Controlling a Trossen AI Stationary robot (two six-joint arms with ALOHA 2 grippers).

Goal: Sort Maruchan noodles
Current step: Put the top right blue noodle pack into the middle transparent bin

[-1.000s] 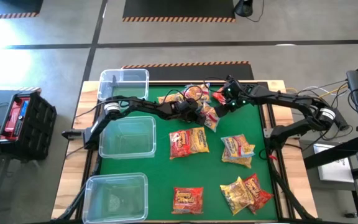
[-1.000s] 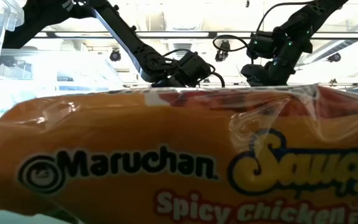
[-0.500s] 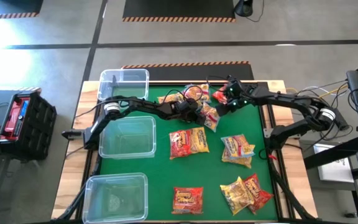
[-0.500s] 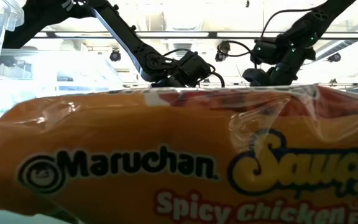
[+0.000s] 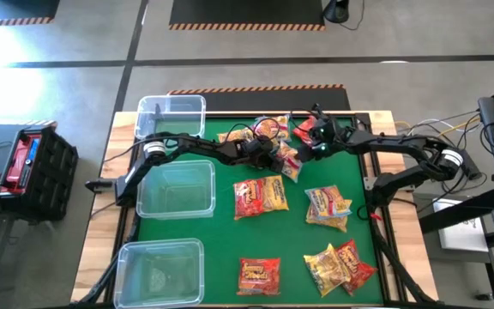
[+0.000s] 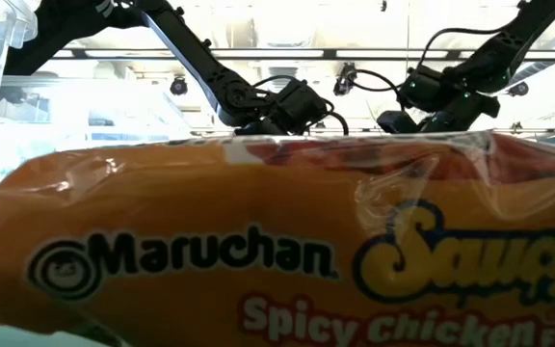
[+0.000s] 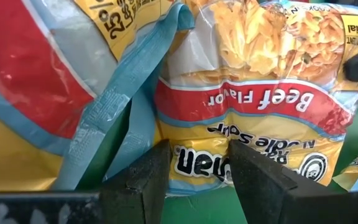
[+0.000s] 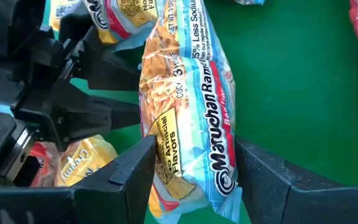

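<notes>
Both grippers at the beef packet [image 5: 291, 160], at the far edge of the mat [image 5: 221, 257]; left gripper [image 7: 194, 171] fingers parted around its end; right gripper [image 8: 191, 168] spread wide astride the middle, not clenched. Right arm shifted slightly since a second ago; packet not lifted; bins [image 5: 175, 189] empty; sorting hardly begun.

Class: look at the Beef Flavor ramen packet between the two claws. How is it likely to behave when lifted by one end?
The Beef Flavor packet has a glossy film wrapper, so it may slip in the left claw. The noodle block showing through suggests a stiff, brittle middle, while the crimped end seals probably flop. It likely feels light, as the right claw straddles it tilted up on edge.
</notes>
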